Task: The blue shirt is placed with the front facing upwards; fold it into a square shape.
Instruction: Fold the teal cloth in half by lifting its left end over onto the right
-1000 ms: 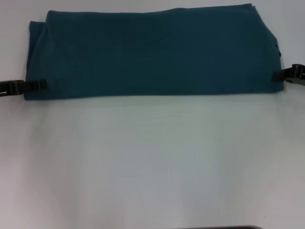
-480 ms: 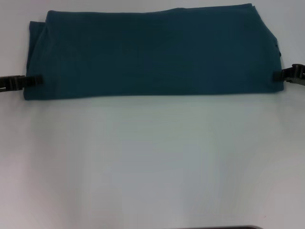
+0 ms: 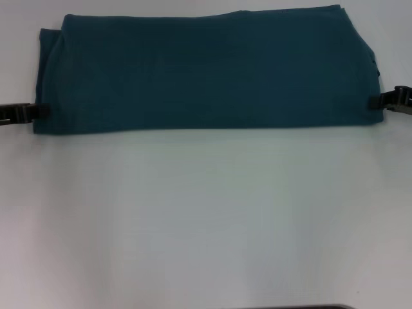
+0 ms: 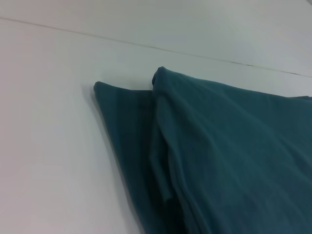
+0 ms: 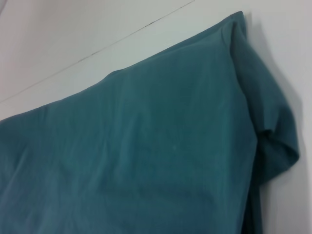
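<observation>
**Shirt folded to a long band, grippers at both ends**

From the head camera I see the shirt (image 3: pixel 206 71) lying as a wide, flat band across the far part of the white table (image 3: pixel 206 219), at 12 o'clock from the robot. Only plain teal cloth faces up. Its near edge runs almost straight from one side to the other; the far edge is slightly uneven.

At the 9 o'clock end, a lower layer sticks out a little past the layer on top of it, and my left wrist camera shows the same two stepped corners (image 4: pixel 161 73) with soft creases running down from them. At the 3 o'clock end, the right wrist camera shows a small tucked fold of cloth (image 5: pixel 278 141) bulging past the side edge.

The left gripper (image 3: pixel 42 110) sits low at the shirt's 9 o'clock edge, its tip just meeting the near corner. The right gripper (image 3: pixel 373 102) sits at the 3 o'clock edge, its tip touching the cloth. I cannot tell from any view how far either gripper's fingers are parted, or whether either has hold of the cloth.
</observation>
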Robot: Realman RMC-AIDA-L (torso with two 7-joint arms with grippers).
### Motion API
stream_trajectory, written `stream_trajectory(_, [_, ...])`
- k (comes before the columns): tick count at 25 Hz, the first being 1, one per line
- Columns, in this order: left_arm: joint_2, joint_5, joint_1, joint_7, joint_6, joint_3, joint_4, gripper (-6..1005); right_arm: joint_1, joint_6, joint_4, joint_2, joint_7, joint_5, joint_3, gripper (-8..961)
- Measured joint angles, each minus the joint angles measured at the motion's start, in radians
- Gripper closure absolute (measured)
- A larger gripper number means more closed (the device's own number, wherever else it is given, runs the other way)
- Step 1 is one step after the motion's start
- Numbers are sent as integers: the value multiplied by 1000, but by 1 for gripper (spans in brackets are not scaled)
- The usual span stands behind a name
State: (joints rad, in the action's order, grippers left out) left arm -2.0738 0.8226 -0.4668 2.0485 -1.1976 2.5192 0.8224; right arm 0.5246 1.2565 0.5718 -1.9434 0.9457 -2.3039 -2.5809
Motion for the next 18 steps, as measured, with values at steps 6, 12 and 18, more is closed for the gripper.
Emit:
stream_trajectory(6, [-9,-37,-12,2,13,0,0,918,0,0,-1,0,9,0,-2,941])
stream_trajectory(12, [-11,-45,-15,7,9,3,8,1000,-6,4,-2,0,13,0,-4,941])
stream_trajectory(18, [-10,-45,0,15,-13,9,39,999,-12,7,0,0,13,3,-7,941])
